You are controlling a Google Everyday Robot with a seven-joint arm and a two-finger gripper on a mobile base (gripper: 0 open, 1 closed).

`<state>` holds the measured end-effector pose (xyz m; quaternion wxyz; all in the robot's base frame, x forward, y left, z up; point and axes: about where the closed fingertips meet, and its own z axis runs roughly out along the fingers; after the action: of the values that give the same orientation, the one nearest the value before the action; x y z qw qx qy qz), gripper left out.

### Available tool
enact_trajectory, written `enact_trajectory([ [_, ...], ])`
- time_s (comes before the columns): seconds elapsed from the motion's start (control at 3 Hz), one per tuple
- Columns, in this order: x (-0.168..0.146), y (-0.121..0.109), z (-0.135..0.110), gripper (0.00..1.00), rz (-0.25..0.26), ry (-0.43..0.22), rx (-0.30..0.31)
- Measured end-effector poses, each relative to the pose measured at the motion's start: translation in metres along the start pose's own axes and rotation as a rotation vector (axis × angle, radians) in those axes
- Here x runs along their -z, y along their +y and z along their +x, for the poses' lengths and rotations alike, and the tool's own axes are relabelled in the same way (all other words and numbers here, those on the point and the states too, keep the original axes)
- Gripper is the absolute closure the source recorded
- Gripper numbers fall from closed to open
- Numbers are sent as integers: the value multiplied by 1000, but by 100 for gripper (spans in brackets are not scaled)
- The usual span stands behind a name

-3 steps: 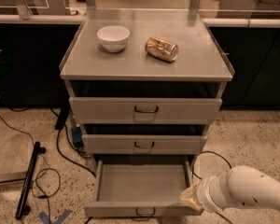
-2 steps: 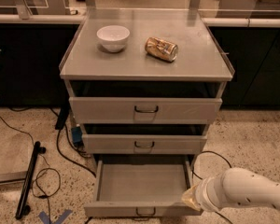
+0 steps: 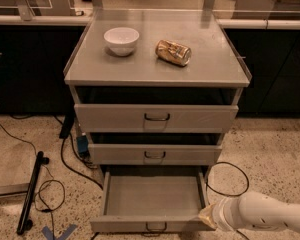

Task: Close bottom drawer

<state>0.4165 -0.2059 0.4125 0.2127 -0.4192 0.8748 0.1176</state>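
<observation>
we see our pincer [image 3: 208, 218] low down, the pulled-out bottom drawer [image 3: 155, 196] just left of it, by its front corner; the pincer is closed.

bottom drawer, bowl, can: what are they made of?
Bottom drawer: probably painted sheet metal, matte grey, thin folded walls. Bowl: glossy white, ceramic or plastic. Can: gold metallic sheen, likely aluminium. End effector sits at the drawer's front right corner.

Grey cabinet [image 3: 215, 66], bottom drawer [image 3: 152, 196] pulled out — gripper [image 3: 208, 217] at its front right corner; white bowl [image 3: 121, 40] and gold can [image 3: 173, 52], lying sideways, on top.
</observation>
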Motion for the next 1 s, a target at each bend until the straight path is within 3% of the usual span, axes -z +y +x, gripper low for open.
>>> enact_trajectory([
  [1.0,-70,-23,40,100,-53,-210,-41],
])
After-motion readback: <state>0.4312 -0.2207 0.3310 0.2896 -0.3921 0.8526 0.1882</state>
